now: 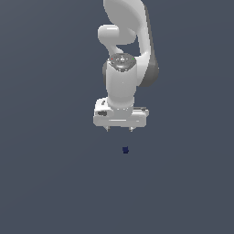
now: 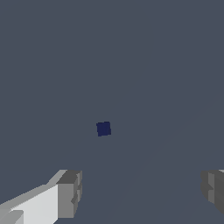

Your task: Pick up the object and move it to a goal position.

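Note:
The object is a tiny dark navy-blue cube [image 1: 125, 150] lying on the grey-blue ground, slightly below and to the exterior view's right of the gripper's centre. It also shows in the wrist view [image 2: 103, 128], alone on the ground beyond the fingers. My white gripper [image 1: 120, 129] hangs above the ground with its two short fingers pointing down and spread wide apart, empty. In the wrist view both grey fingertips [image 2: 70, 194] show at the picture's edge with a wide gap between them; the cube lies ahead of that gap, not inside it.
The white arm [image 1: 123, 55] rises behind the gripper in the exterior view. The flat grey-blue ground [image 1: 55, 183] spreads all around with no edges or other objects in view.

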Motion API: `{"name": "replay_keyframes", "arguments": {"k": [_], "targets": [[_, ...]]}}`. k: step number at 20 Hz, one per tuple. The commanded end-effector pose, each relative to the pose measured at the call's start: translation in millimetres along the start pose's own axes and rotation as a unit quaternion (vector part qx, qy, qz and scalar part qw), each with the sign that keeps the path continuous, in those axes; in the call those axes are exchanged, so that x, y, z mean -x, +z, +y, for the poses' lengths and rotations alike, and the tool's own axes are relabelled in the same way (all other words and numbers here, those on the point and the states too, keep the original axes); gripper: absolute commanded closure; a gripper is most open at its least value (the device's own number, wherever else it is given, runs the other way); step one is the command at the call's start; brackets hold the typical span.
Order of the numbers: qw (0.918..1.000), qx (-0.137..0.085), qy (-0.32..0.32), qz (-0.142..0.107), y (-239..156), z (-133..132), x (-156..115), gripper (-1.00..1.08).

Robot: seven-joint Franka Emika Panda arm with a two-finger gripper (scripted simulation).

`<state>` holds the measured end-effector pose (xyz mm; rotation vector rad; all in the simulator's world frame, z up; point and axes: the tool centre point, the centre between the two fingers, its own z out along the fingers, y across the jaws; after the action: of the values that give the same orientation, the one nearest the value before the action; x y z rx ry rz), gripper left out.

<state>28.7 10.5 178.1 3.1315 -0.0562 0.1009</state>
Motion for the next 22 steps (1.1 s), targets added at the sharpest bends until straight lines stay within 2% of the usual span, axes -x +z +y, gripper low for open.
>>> {"name": "replay_keyframes", "arguments": {"k": [1,6,11,16,22], "targets": [[0.9998,-0.001,0.019,-0.001,3.2,-1.1,-0.6,-0.92],[0.9974,-0.003,0.072,-0.005,11.7,-3.9,-2.4,-0.92],[0.9903,-0.004,0.139,-0.009,22.6,-7.4,-4.5,-0.92],[0.9784,-0.004,0.206,-0.013,33.9,-10.9,-6.5,-0.92],[0.9580,-0.003,0.286,-0.018,47.3,-15.1,-8.6,-0.92]]}}
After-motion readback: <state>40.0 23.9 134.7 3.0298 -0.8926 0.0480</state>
